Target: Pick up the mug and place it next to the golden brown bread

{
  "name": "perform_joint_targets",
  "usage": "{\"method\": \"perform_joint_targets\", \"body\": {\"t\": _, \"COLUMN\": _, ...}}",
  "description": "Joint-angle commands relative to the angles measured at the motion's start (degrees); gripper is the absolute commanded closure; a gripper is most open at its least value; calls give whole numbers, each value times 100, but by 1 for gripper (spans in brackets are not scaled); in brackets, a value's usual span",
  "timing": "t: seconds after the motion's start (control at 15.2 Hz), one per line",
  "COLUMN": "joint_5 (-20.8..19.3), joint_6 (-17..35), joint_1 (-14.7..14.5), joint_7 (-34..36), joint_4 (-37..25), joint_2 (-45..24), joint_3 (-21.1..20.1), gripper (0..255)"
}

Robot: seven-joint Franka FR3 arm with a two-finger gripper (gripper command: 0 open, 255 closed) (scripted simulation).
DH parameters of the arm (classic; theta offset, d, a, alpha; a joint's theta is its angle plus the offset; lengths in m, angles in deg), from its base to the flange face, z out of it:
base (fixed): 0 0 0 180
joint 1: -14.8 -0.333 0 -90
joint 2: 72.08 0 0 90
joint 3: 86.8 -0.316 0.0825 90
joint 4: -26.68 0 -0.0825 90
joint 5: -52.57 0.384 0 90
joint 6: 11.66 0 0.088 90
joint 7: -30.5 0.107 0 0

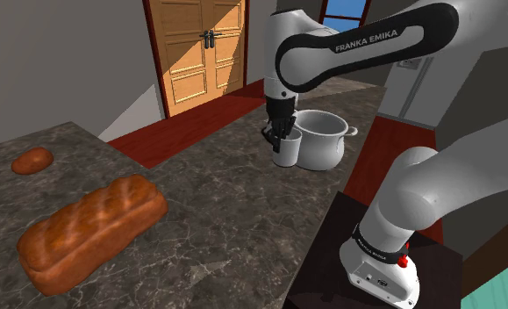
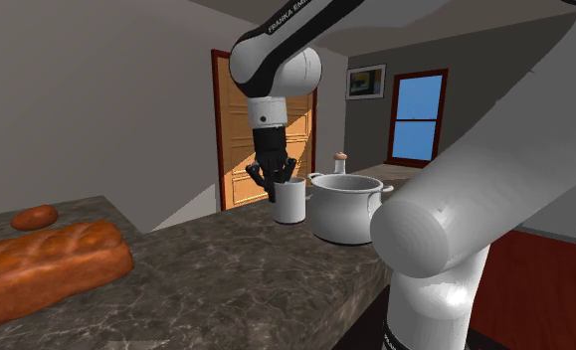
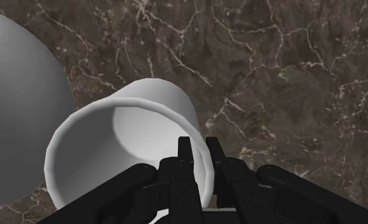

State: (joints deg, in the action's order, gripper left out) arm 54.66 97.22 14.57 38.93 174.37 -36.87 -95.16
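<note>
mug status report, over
Tool shut on mug rim, one finger inside. Mug upright by pot, not at loaf yet. Pot close beside mug, mind it on lift.

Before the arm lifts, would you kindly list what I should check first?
1. The gripper clasps the rim of the mug, one finger inside, one outside: ok.
2. Mug upright: ok.
3. Mug clear of the pot beside it: ok.
4. Bare counter beside the large loaf: ok.
5. Which bread is meant, large loaf or small bun: cannot tell.
</note>
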Motion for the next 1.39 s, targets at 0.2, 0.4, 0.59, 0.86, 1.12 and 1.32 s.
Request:
{"method": "perform_joint_targets", "body": {"t": 0.2, "joint_5": -14, "joint_6": -414, "joint_1": 6, "joint_7": -19, "joint_4": -325, "joint_2": 88, "joint_3": 29, "gripper": 255}}
{"method": "perform_joint_targets", "body": {"t": 0.4, "joint_5": -23, "joint_6": -654, "joint_1": 11, "joint_7": -28, "joint_4": -537, "joint_2": 117, "joint_3": 44, "gripper": 255}}
{"method": "perform_joint_targets", "body": {"t": 0.59, "joint_5": -32, "joint_6": -890, "joint_1": 16, "joint_7": -36, "joint_4": -757, "joint_2": 133, "joint_3": 58, "gripper": 255}}
{"method": "perform_joint_targets", "body": {"t": 0.86, "joint_5": -45, "joint_6": -1198, "joint_1": 24, "joint_7": -46, "joint_4": -1063, "joint_2": 135, "joint_3": 75, "gripper": 255}}
{"method": "perform_joint_targets", "body": {"t": 1.12, "joint_5": 19, "joint_6": -1413, "joint_1": -21, "joint_7": 88, "joint_4": -1339, "joint_2": 74, "joint_3": -32, "gripper": 255}}
{"method": "perform_joint_targets", "body": {"t": 1.32, "joint_5": 222, "joint_6": -1394, "joint_1": -163, "joint_7": 507, "joint_4": -1515, "joint_2": -114, "joint_3": -383, "gripper": 255}}
